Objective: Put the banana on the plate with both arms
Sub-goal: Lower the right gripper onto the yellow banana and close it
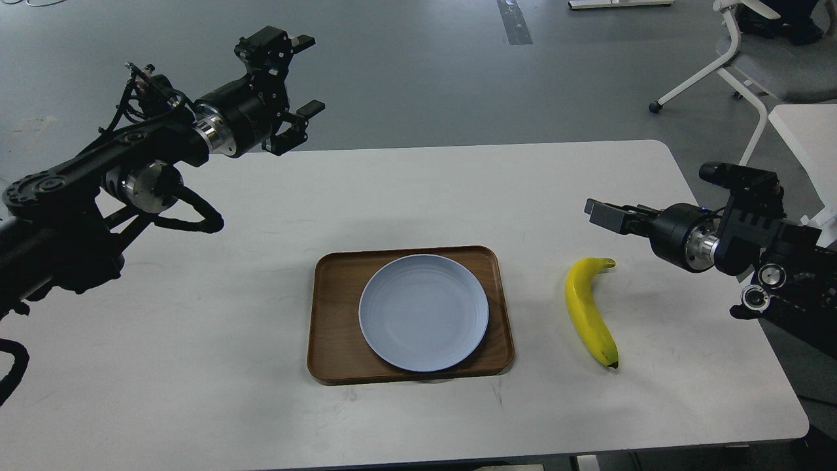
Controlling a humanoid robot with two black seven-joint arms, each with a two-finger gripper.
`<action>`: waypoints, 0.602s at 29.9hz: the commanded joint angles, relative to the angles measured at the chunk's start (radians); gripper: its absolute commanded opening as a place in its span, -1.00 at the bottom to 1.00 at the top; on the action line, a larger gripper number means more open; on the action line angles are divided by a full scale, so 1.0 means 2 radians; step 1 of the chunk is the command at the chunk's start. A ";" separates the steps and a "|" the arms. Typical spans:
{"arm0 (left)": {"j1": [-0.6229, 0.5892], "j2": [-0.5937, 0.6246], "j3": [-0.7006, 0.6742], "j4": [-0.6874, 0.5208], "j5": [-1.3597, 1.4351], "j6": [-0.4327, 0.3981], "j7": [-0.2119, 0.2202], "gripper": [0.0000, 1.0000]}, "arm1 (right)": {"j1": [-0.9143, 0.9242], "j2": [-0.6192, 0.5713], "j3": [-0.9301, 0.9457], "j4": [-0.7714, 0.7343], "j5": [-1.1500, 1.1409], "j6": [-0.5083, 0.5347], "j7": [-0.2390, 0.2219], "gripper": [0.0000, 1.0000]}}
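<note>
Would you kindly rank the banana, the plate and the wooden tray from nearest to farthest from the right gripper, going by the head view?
From the right gripper:
1. Banana, just below it on the table's right side.
2. Wooden tray, mid-table; its right edge comes next.
3. Plate, lying inside the tray.

The banana [588, 311] lies alone on bare white table [196, 327] with open room on all sides, well apart from the wooden tray [333, 314] whose low rim surrounds the plate [424, 313], and nothing stands between it and the right gripper [598, 214] beside its stem.
</note>
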 commanded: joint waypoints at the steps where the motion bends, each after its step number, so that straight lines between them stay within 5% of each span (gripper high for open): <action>1: 0.002 -0.004 -0.001 0.002 0.000 0.005 0.002 0.97 | -0.030 0.015 -0.009 0.007 -0.006 0.000 0.000 1.00; 9: 0.016 0.004 -0.001 0.007 0.001 0.006 -0.004 0.97 | -0.068 0.046 -0.011 0.006 -0.017 -0.007 -0.015 0.81; 10: 0.017 0.005 0.000 0.008 0.001 0.006 -0.004 0.97 | -0.068 0.048 -0.012 0.005 -0.017 -0.007 -0.023 0.54; 12: 0.017 0.009 0.000 0.008 0.002 0.006 -0.004 0.97 | -0.069 0.049 -0.012 0.005 -0.017 -0.007 -0.028 0.37; 16: 0.022 0.014 0.001 0.008 0.003 0.006 -0.004 0.97 | -0.073 0.054 -0.018 0.007 -0.017 -0.008 -0.061 -0.77; 18: 0.024 0.014 0.003 0.008 0.004 0.006 -0.004 0.97 | -0.073 0.055 -0.017 0.007 -0.017 -0.009 -0.070 -1.00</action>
